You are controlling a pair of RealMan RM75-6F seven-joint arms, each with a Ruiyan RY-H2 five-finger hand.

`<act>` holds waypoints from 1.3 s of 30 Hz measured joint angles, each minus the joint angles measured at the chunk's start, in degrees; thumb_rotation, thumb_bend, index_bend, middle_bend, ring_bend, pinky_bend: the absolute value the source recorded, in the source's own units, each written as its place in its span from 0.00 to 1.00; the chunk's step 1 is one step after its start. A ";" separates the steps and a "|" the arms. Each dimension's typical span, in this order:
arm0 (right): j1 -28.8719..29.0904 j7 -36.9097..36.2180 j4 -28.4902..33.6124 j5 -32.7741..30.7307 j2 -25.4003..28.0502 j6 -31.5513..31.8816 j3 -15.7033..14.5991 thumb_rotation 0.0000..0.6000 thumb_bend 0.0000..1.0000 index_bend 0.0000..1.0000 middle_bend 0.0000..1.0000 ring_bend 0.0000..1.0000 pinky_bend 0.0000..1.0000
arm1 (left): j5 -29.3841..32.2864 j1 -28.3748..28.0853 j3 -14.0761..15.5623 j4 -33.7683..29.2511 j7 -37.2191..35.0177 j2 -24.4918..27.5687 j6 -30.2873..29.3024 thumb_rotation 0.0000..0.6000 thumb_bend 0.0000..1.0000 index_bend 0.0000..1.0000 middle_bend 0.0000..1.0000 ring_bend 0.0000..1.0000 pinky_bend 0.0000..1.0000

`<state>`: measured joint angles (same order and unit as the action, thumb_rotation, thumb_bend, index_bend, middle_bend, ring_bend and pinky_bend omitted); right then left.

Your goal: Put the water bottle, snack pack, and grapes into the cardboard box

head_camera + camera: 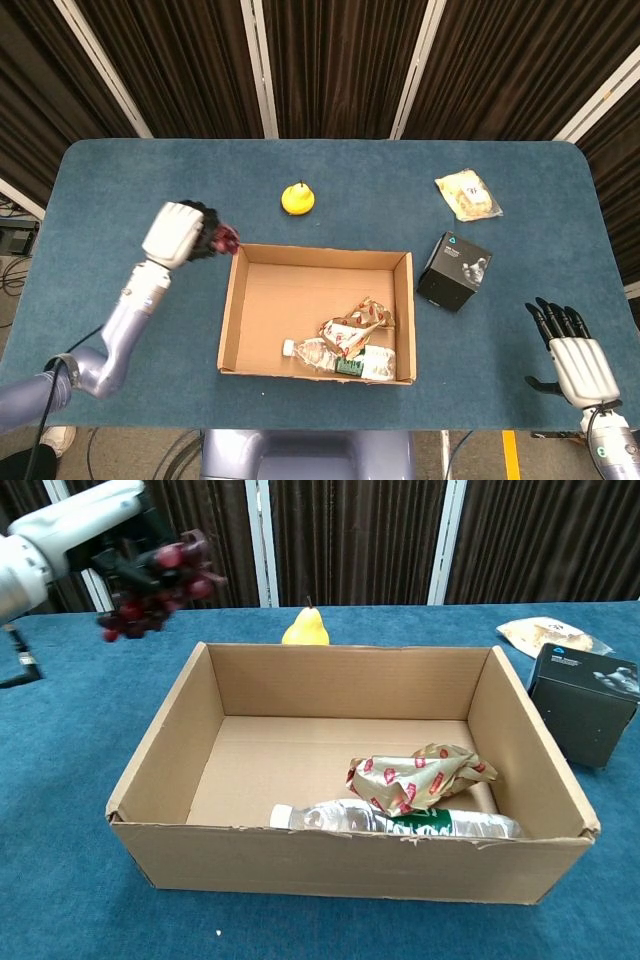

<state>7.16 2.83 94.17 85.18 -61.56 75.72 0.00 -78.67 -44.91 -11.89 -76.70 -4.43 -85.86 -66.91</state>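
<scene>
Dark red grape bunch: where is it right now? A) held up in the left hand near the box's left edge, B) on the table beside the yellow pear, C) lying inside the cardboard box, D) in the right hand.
A: the left hand grips the dark red grape bunch off the table, just outside the brown cardboard box, which holds only the clear water bottle and the gold snack pack.

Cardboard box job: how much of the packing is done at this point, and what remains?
Two of three look done: the water bottle and the snack pack lie inside the cardboard box. In hand: the left hand holds the grapes in the air by the box's left wall, not yet over the opening. Left: carry them in and release. The right hand is open, holding nothing.
</scene>
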 measured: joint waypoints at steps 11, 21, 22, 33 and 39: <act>-0.94 -4.43 -0.59 2.58 1.50 2.25 -0.82 1.00 0.03 0.00 0.00 0.00 0.00 | 1.79 -10.41 -4.02 -12.56 15.37 -8.60 7.27 1.00 0.42 0.73 0.58 0.52 0.54; -1.59 -7.19 -2.21 2.47 2.16 3.02 -0.88 1.00 0.03 0.00 0.00 0.00 0.00 | 10.51 -13.41 -2.46 -10.92 23.40 -10.11 16.50 1.00 0.00 0.00 0.00 0.00 0.16; -1.60 -7.17 -2.23 2.58 2.13 3.02 -0.92 1.00 0.03 0.00 0.00 0.00 0.00 | 11.64 -13.60 -2.19 -11.27 23.85 -9.35 17.96 1.00 0.00 0.00 0.00 0.00 0.14; -1.62 -5.60 -1.57 3.24 1.71 3.42 -1.01 1.00 0.03 0.00 0.00 0.00 0.00 | 18.29 -13.23 -0.77 -24.03 24.77 4.18 24.32 1.00 0.00 0.00 0.00 0.00 0.08; -1.69 -4.80 -1.06 3.94 1.55 3.82 -1.12 1.00 0.03 0.00 0.00 0.00 0.00 | 13.78 -8.75 0.80 -32.61 24.10 12.04 19.47 1.00 0.00 0.00 0.00 0.00 0.08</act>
<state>5.47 -1.97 93.11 89.13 -60.01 79.54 -1.12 -64.89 -53.66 -11.09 -109.31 19.67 -73.82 -47.44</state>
